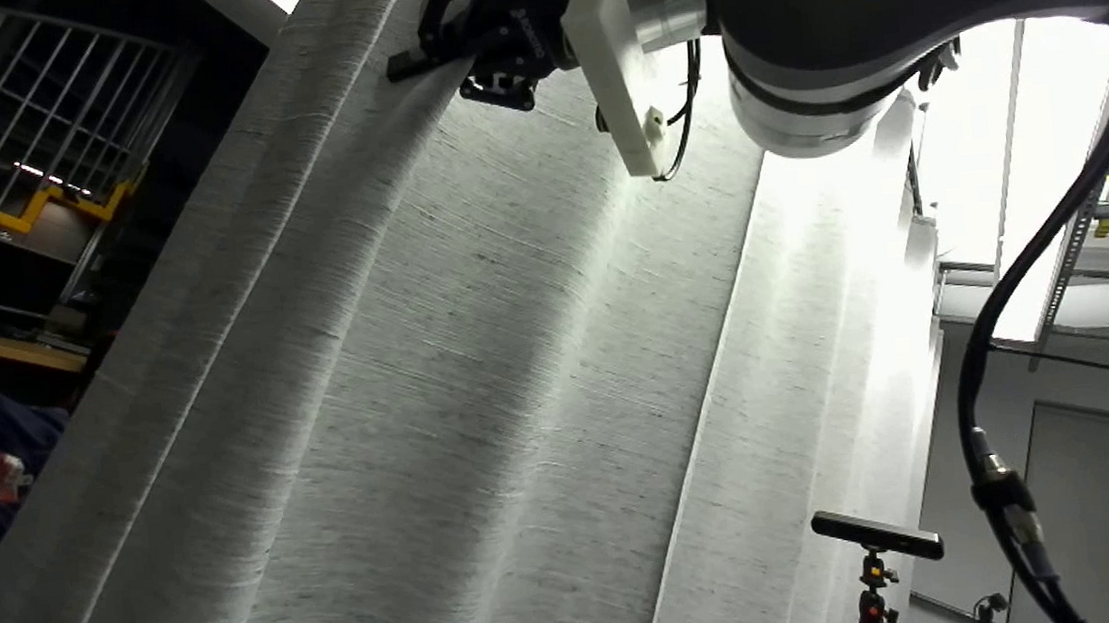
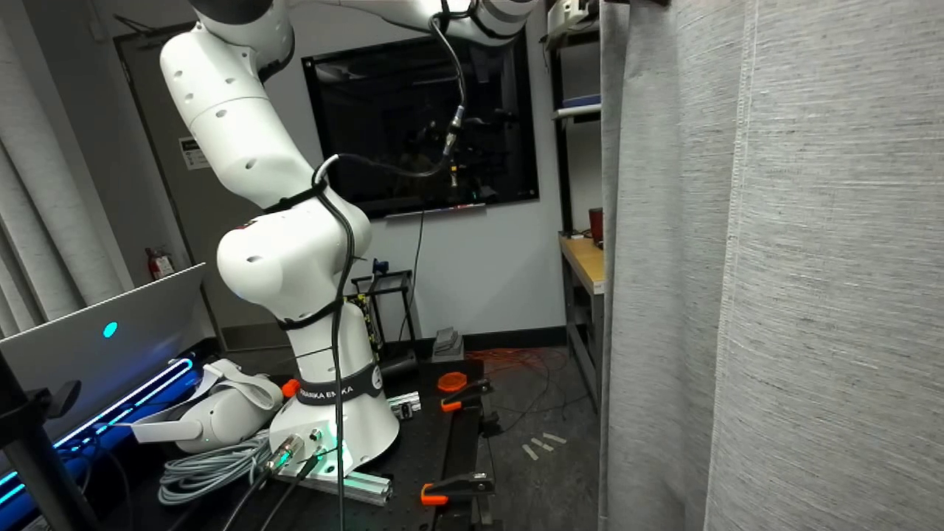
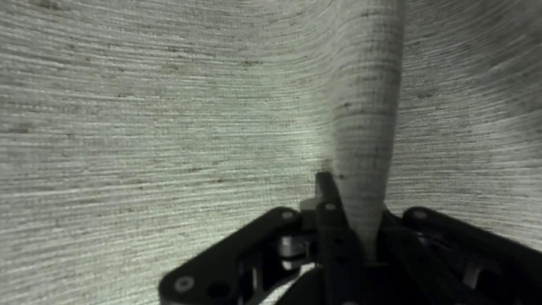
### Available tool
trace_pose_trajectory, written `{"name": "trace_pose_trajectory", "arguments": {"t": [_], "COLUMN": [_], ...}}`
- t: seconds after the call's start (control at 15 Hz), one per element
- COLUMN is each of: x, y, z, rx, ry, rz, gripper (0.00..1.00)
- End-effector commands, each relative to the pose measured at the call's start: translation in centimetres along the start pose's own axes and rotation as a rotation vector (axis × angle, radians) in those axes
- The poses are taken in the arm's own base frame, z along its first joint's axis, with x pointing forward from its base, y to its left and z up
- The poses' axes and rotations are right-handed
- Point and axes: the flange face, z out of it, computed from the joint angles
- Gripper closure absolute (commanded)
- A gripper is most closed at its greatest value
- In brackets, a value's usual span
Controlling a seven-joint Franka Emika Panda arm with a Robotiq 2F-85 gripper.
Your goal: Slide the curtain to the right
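The curtain (image 1: 438,362) is a large pale grey-white fabric with long vertical pleats. It fills much of an exterior view, stands along the right side of an exterior view (image 2: 826,280), and fills the wrist view (image 3: 148,127). My black gripper (image 1: 437,56) is at the upper part of the curtain, with a fold drawn up to it. In the wrist view the fold runs down between the two fingers of the gripper (image 3: 358,203), which are close together around it. The right fingertip is partly hidden behind the fold. The gripper is out of view where the arm base shows.
The arm's base (image 2: 335,413) stands on a black table (image 2: 428,457) with orange clamps (image 2: 457,487), a white headset (image 2: 228,405) and a laptop (image 2: 110,354). A camera on a stand (image 1: 875,534) is near the curtain. A black cable (image 1: 980,355) hangs from the arm. A shelf (image 2: 582,258) stands behind.
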Motion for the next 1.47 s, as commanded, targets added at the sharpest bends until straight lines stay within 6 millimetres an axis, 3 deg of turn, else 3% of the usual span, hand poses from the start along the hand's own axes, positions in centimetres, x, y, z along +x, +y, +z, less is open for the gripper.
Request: {"name": "trace_pose_trajectory", "arguments": {"t": [0.0, 0.33, 0.6, 0.8, 1.0, 1.4], "x": [3.0, 6.2, 6.9, 6.9, 5.6, 0.3], "y": [4.5, 18.6, 31.2, 39.6, 47.1, 60.1], "z": [0.4, -2.2, -6.0, -9.6, -13.6, -21.5], "rx": [-0.029, -0.251, -0.442, -0.545, -0.632, -0.784], "ry": [-0.027, -0.035, -0.029, -0.009, 0.013, 0.075], "rz": [0.054, 0.216, 0.384, 0.505, 0.636, 0.893], "gripper": [1.00, 1.00, 1.00, 1.00, 1.00, 1.00]}}
